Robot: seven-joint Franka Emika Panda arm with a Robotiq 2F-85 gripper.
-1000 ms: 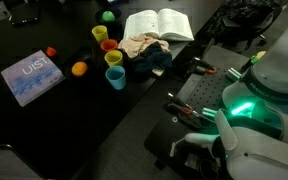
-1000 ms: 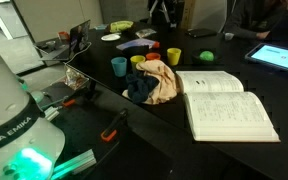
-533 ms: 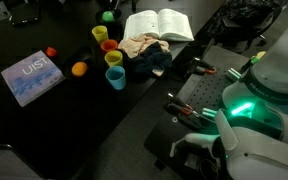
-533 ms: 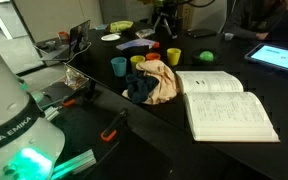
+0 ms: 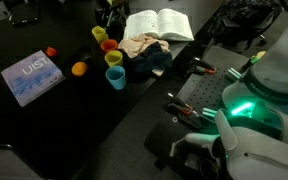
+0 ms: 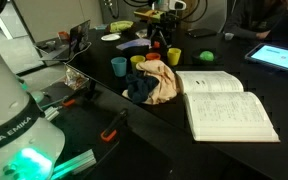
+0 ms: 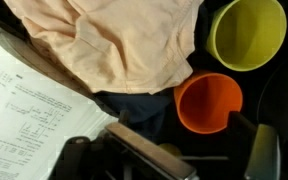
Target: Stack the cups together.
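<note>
Reaching for a first cup is the step in hand, I think, because no cup sits inside another one yet. The black robot gripper [image 7: 194,148] hangs above the cups. In the wrist view its jaws stand wide apart with nothing between them. Just ahead of the jaws sits the small orange plastic cup [image 7: 208,102], upright with its mouth up. The yellow-green plastic cup [image 7: 246,32] stands just beside it, farther from the jaws, and the two look close to touching. To the left of both cups in the wrist view lies the crumpled peach cloth [image 7: 114,40]. A dark blue cloth [image 7: 134,105] peeks out under its edge, right next to the orange cup. The open white book [image 7: 24,110] lies at the far left. In an exterior view the light blue plastic cup [image 5: 116,77] stands at the near end of the row, well apart from the gripper. The next move, I think, calls for going straight down so one finger goes inside the orange cup and the other goes outside its wall, then closing gently. The cloth is so near that a finger could catch it, so the grip should be on the side away from it. After that the cup needs a lift and a trip over to another cup.
</note>
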